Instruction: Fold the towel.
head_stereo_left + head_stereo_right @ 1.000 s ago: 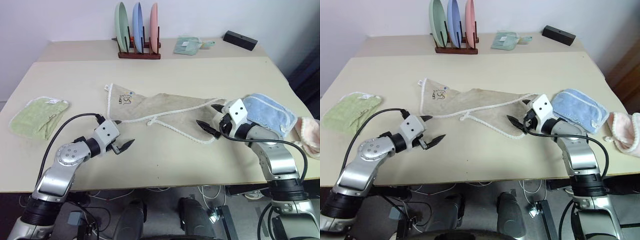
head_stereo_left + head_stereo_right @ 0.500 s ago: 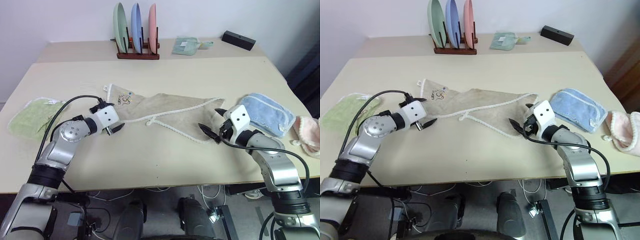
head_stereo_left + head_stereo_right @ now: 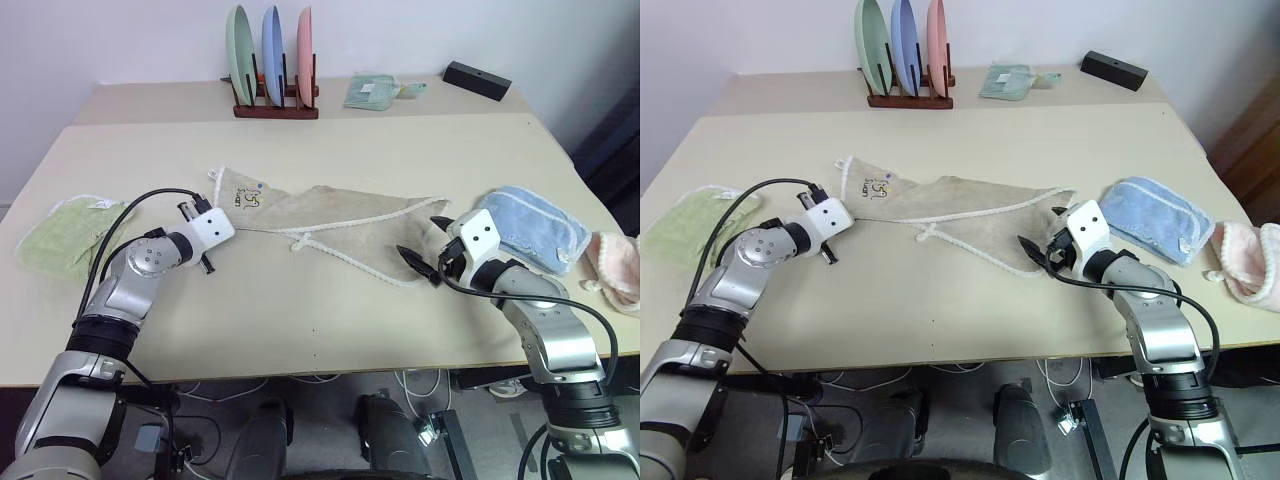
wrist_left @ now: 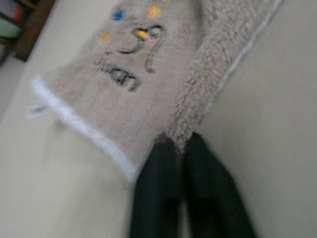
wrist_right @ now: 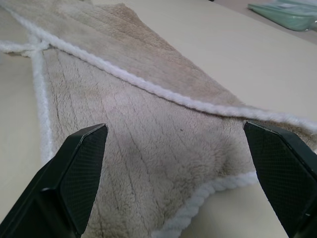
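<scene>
Left gripper [image 4: 182, 148] has its two black fingers [image 4: 158, 193] pressed together on the near edge of the towel [image 3: 340, 215], at the corner that carries the dark printed logo [image 4: 130, 59]; in the left wrist view a fold of beige terry sits pinched right at the fingertips, with the white corded edging running away from them on both sides. From that grip the towel stretches away toward the other arm as a long, rumpled strip lying flat on the table [image 3: 330, 330], its small white tag [image 3: 214, 176] just beyond the held corner.

The right gripper [image 3: 428, 243] stands with its fingers spread wide at the opposite end of the towel. One fingertip sits over the towel's far tip and the other inside its near edge, so the cloth lies between and ahead of the fingers; the right wrist view shows beige pile and white cord between the two black pads [image 5: 79, 173], with neither pad seen pressing on the fabric. Whether the fingertips touch the cloth cannot be told.

Just behind the right gripper, on the side away from the towel, lies a light blue folded towel [image 3: 535, 225], and further out a pink cloth [image 3: 618, 265] at the table's edge. Outward of the left gripper lies a light green towel [image 3: 65, 232], well apart from the beige one. Far beyond both grippers, a wooden rack holding three upright plates [image 3: 272, 60], a pale green plastic item with a handle and a black box [image 3: 480, 80] stand on the back table.
</scene>
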`<state>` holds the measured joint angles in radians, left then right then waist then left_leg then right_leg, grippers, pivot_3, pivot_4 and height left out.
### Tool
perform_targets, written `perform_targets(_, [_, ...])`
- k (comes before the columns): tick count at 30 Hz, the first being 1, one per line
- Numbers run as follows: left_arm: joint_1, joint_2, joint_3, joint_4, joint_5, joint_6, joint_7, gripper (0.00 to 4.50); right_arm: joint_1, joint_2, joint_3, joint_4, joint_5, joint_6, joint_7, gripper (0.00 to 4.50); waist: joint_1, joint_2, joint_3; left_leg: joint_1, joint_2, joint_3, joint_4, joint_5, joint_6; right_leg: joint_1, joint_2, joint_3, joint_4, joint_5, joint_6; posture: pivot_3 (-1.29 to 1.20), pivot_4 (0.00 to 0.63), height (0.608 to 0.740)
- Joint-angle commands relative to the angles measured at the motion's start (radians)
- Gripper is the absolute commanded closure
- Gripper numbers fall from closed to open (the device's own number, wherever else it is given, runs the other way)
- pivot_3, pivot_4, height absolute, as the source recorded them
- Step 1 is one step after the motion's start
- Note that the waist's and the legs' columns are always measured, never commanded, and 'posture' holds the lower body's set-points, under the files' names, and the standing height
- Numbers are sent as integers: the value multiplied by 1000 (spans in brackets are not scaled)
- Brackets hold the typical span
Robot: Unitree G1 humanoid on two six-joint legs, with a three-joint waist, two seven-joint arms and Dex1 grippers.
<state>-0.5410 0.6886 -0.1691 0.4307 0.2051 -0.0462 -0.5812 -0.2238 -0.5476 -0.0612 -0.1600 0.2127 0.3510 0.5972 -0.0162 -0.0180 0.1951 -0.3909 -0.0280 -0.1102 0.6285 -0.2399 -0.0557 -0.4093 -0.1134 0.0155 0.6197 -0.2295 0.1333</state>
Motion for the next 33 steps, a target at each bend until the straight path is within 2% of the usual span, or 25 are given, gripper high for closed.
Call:
perform_targets(1, [23, 19, 40, -51, -7, 18, 2, 4421, -23, -17, -10, -45, -7, -15, 2, 0, 0, 0, 0, 0, 0, 0, 0, 0, 0, 0, 0, 0, 0, 0, 0, 0, 150, 740])
perform_targets(6, [120, 62, 123, -227, -88, 44, -59, 4421, -111, -143, 32, 53, -150, -97, 23, 0, -5, 0, 0, -1, 0, 1, 0, 0, 0, -1, 0, 1, 0, 0, 0, 0, 150, 740])
perform_targets(9, [168, 87, 149, -280, -95, 66, -68, 4421, -181, -227, 97, 196, -261, -233, 50, 0, -2, 0, 0, 0, 0, 1, 0, 0, 0, -1, 0, 0, 0, 0, 0, 0, 150, 740])
perform_targets(13, [184, 93, 154, -294, -88, 80, -67, 4421, -293, -273, 190, 426, -389, -437, 61, 0, -1, 0, 0, 0, 0, 1, 0, 0, 0, -1, 0, 0, -1, 0, 0, 0, 150, 740])
perform_targets(18, [180, 89, 149, -299, -82, 88, -63, 4421, -504, -218, 285, 773, -506, -642, -6, 0, -6, 1, 1, -1, 0, 2, 0, 0, 0, -1, 0, 1, -1, 0, 0, 0, 150, 740])
perform_targets(24, [182, 83, 133, -277, -68, 63, -59, 4421, -716, -139, 378, 1114, -634, -795, -115, 0, -27, 1, 1, 0, 0, 1, -2, 0, 0, -2, 0, 1, -1, 0, 0, 0, 150, 740])
perform_targets(27, [189, 80, 132, -279, -66, 60, -58, 4500, -769, -109, 399, 1219, -660, -838, -140, 880, -27, 1, 1, -1, 0, 1, -3, 0, 0, -2, 0, 1, -1, 0, 0, 0, 150, 740])
perform_targets(33, [222, 87, 149, -290, -65, 59, -57, 4500, -803, -104, 428, 1303, -704, -898, -180, 3965, -29, 1, 1, -1, 0, 1, -3, 0, 0, -3, 0, 1, -1, 0, 0, 0, 150, 740])
